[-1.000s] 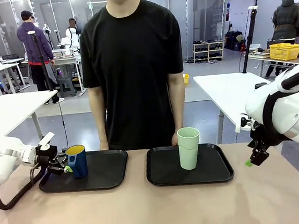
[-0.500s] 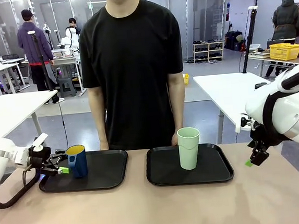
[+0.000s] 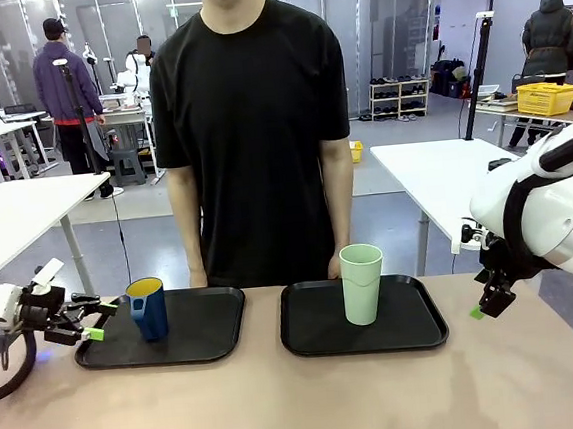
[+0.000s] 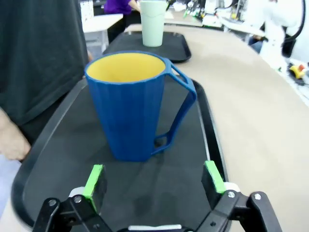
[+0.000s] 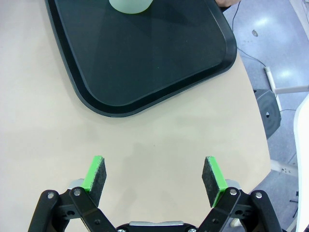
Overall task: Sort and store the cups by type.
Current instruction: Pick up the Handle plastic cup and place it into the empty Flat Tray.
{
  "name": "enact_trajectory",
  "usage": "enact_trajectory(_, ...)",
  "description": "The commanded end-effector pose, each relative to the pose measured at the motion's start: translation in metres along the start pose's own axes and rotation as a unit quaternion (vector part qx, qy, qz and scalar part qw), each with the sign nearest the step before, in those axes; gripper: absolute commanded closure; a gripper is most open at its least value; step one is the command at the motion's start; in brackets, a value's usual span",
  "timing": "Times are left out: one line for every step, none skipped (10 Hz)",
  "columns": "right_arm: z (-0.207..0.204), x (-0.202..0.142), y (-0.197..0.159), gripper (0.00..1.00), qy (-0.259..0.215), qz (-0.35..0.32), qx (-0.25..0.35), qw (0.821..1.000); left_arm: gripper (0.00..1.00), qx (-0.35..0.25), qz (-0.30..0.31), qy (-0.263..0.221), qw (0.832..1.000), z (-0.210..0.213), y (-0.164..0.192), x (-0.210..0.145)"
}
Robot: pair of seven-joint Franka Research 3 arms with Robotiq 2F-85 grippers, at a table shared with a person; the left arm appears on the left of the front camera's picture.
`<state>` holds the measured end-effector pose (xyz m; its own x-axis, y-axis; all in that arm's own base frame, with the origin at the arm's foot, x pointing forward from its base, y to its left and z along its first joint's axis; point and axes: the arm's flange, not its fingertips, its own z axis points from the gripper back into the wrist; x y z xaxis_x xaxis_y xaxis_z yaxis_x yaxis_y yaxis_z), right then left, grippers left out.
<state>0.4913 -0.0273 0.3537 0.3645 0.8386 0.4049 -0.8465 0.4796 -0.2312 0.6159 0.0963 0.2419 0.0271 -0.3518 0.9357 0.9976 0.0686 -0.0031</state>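
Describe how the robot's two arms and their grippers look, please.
Both arms are white with rounded shells. The left gripper and right gripper are black linkages with green pads on the fingertips. A black cable loops under the left arm.

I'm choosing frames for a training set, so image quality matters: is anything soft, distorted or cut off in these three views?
Front view: evenly lit, table sharp, people at the back softer. Left wrist view: the blue cup looms large and slightly soft, the tray bulges from the wide lens, and the green cup beyond is blurry. Right wrist view: crisp, though the green cup is cropped by the top edge.
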Motion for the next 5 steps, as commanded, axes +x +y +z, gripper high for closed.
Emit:
enact_trajectory(0.0, 0.001, -0.002, 0.0, -0.008, -0.001, 0.004, 1.0, 0.0, 0.037, 0.022, 0.015, 0.999, 0.003, -0.02, 0.018)
enact_trajectory(0.0, 0.001, -0.002, 0.0, -0.008, -0.001, 0.004, 1.0, 0.0, 0.067, 0.033, 0.019, 0.997, 0.009, -0.025, 0.022)
enact_trajectory(0.0, 0.001, -0.002, 0.0, -0.008, -0.001, 0.004, 1.0, 0.0, 0.088, 0.048, 0.013, 0.995, 0.015, -0.031, 0.026)
enact_trajectory(0.0, 0.001, -0.002, 0.0, -0.008, -0.001, 0.004, 1.0, 0.0, 0.032, 0.016, 0.016, 0.999, 0.012, -0.011, 0.012)
enact_trajectory(0.0, 0.001, -0.002, 0.0, -0.008, -0.001, 0.004, 1.0, 0.0, 0.032, 0.016, 0.016, 0.999, 0.012, -0.011, 0.012)
